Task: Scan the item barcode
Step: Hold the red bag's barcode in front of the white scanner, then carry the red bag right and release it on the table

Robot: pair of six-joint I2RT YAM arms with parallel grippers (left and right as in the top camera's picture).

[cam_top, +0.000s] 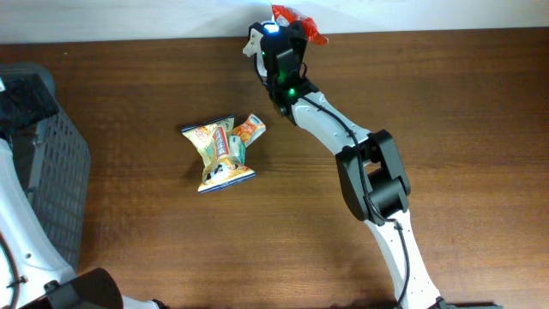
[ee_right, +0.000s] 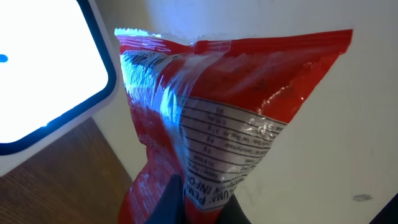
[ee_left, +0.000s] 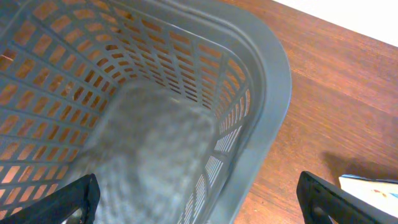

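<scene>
**A:** Where's the item?

**B:** The red bag (ee_right: 230,124) is up off the desk (cam_top: 455,103), at its far edge, in front of a pale wall. It's roughly upright, crimped seal on top. The nutrition panel faces the wrist cam, w/ the text running slantwise.

**A:** Is it held?

**B:** Yes. The right pincer (ee_right: 199,208) is clamped tight on the bag's bottom end, w/ its dark fingers just poking in at the bottom of the wrist view.

**A:** And the scanner?

**B:** The scanner (ee_right: 43,68) is just beside the bag, on its left in the wrist view, w/ its white face glowing. The foil on that side shows bluish glare. Can't tell whether they touch.

**A:** The other arm?

**B:** The left pincer (ee_left: 199,205) hangs over the grey basket (ee_left: 273,93) at the desk's left edge. Its jaws are spread wide w/ nothing between them, one fingertip in each bottom corner of its cam. The blurry grey patch is the basket's floor.

**A:** Anything else on the desk?

**B:** Mid-desk, well apart from the bag, lies a crumpled yellow packet (cam_top: 219,159). A smaller orange packet (cam_top: 250,130) touches its upper right corner. The right arm runs diagonally from the near edge to the far edge, right of both packets, w/ a green light near its wrist.
</scene>
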